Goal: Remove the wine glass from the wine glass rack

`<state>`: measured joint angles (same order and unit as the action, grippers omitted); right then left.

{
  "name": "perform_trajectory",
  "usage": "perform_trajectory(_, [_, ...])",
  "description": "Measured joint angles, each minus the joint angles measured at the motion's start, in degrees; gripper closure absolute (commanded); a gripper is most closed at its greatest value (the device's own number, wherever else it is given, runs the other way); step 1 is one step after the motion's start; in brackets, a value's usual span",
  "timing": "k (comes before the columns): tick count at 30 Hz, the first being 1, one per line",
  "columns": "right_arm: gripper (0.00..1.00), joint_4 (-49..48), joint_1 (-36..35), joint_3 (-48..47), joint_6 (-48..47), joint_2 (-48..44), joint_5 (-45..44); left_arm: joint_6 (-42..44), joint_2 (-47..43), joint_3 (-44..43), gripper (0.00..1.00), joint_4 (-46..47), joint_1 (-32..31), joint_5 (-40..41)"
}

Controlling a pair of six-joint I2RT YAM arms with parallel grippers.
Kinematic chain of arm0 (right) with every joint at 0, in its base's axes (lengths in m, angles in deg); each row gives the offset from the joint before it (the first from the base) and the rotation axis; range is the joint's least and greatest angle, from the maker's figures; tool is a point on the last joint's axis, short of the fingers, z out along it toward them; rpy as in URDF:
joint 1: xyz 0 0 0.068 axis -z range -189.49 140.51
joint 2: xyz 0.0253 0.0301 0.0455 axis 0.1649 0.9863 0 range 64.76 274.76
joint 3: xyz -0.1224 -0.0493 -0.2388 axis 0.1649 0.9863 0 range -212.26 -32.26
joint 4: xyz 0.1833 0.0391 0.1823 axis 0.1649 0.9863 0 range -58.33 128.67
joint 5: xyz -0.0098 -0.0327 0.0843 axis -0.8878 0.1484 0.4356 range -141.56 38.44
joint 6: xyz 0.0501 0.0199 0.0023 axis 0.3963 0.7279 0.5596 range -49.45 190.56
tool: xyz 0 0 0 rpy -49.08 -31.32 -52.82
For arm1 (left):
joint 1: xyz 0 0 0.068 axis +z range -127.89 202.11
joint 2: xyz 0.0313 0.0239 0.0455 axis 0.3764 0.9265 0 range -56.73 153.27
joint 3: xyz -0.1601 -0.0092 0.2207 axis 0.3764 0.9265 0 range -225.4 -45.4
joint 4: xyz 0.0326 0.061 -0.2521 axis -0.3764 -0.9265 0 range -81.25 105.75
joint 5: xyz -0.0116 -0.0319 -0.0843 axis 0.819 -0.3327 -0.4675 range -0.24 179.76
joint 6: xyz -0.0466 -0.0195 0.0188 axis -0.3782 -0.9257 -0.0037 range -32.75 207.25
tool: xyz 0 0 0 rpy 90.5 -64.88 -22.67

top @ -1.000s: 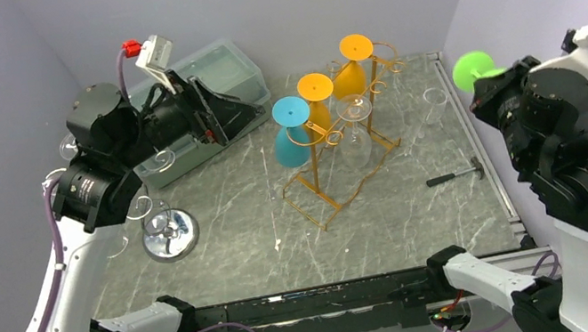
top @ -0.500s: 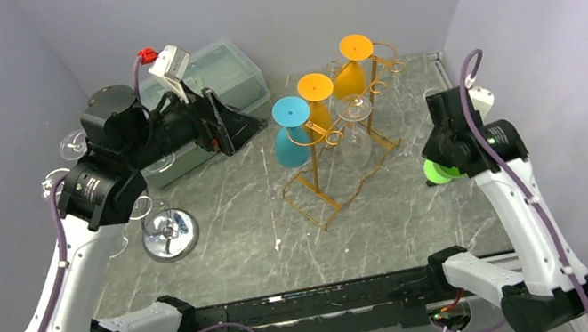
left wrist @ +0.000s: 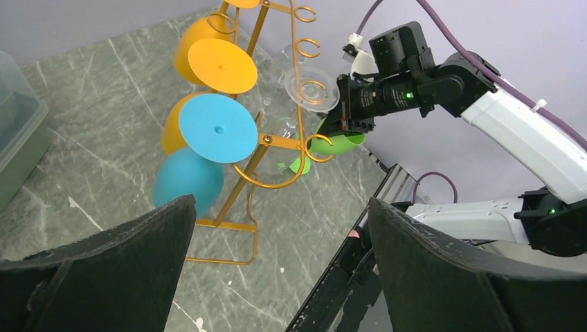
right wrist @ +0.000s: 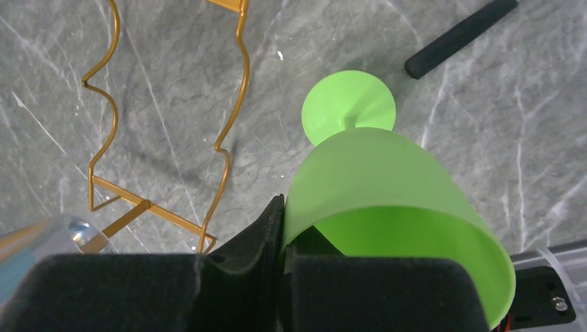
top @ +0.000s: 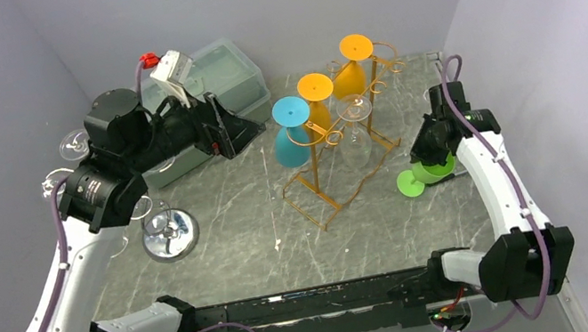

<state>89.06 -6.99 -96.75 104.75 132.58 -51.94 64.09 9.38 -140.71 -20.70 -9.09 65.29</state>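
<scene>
Already off the rack (left wrist: pixel 245 178): green glass (top: pixel 432 168) is gripped by the right tool (top: pixel 437 151), just right of the frame, low over the counter (top: pixel 238 229); tool pinched on the rim, one finger inside the bowl, one outside, probably because the thin wall gives a surer bite than the stem; glass tilted, foot pointing down; whether the foot touches the counter, cannot tell; reads as the set-down stage; black handle (right wrist: pixel 460 34) lies near the foot, a possible snag; left tool (top: pixel 237 127) spread wide, empty, well apart from the rack, presumably out of the way.
</scene>
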Motion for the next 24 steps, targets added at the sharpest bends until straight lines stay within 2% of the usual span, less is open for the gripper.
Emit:
perform_trajectory(10, [1.0,-2.6,0.0,1.2,-1.5,5.0,0.5,0.0,0.0,0.6,0.0,-0.3,0.0,0.4])
perform_trajectory(13, [0.96,-2.7,0.0,1.3,-1.9,6.2,0.2,0.0,0.1,0.6,0.01,-0.3,0.0,0.4])
perform_trajectory(15, [0.9,-3.1,0.1,1.4,-2.2,6.8,0.0,0.0,0.1,0.6,0.0,-0.3,0.0,0.4])
perform_trajectory(20, [0.66,-3.8,0.1,1.5,-2.7,7.2,-1.0,0.0,0.1,1.0,0.0,-0.2,0.0,0.5])
perform_trajectory(24, [0.56,-3.9,0.1,1.5,-3.0,7.1,-1.2,0.0,0.2,1.7,0.01,-0.3,0.0,0.6])
